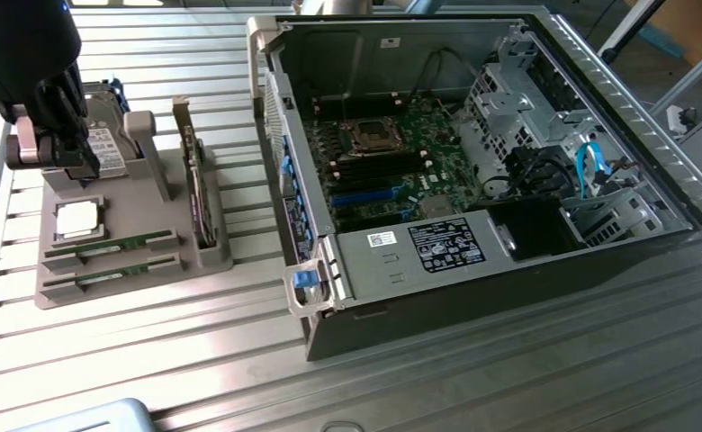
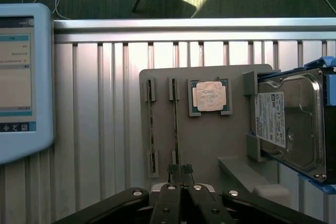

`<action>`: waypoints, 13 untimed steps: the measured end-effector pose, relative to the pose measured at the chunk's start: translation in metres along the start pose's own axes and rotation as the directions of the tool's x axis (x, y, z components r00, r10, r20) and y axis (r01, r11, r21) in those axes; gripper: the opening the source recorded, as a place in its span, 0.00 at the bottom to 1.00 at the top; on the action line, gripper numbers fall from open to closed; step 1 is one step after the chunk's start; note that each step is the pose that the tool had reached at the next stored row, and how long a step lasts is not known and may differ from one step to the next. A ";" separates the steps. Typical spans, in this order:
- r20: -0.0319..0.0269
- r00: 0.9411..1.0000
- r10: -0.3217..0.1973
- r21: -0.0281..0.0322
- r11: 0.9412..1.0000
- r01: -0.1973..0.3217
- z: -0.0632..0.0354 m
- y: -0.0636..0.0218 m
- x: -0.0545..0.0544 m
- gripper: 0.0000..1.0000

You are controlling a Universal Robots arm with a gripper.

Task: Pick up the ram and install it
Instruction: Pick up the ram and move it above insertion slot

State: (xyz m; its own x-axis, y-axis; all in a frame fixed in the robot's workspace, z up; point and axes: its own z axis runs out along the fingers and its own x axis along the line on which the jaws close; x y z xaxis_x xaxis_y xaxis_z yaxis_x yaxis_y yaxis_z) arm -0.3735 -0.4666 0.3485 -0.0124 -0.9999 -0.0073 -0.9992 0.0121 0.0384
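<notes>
Open computer case (image 1: 351,54) on slatted table (image 1: 472,378); hard drive (image 2: 299,114) and processor (image 2: 209,97) in grey holder (image 2: 210,145).

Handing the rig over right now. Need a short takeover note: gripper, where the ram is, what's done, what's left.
Gripper: shut, holding nothing, over the gray holder at the end of the near ram stick, the one beside the CPU.
Ram: the near ram stick and the second ram stick both sit in their slots in the holder, on the exterior view's left of the open PC case.
Done: nothing picked up, nothing installed on the motherboard.
Left: the whole job, pick-up and install.
</notes>
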 end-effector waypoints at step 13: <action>0.000 1.000 0.000 0.000 1.000 0.000 0.0000 0.0000 0.000 0.17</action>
State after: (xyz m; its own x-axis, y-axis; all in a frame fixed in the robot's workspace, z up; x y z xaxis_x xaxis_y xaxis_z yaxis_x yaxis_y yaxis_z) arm -0.3735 -0.4666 0.3485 -0.0124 -0.9999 -0.0073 -0.9992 0.0121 0.0385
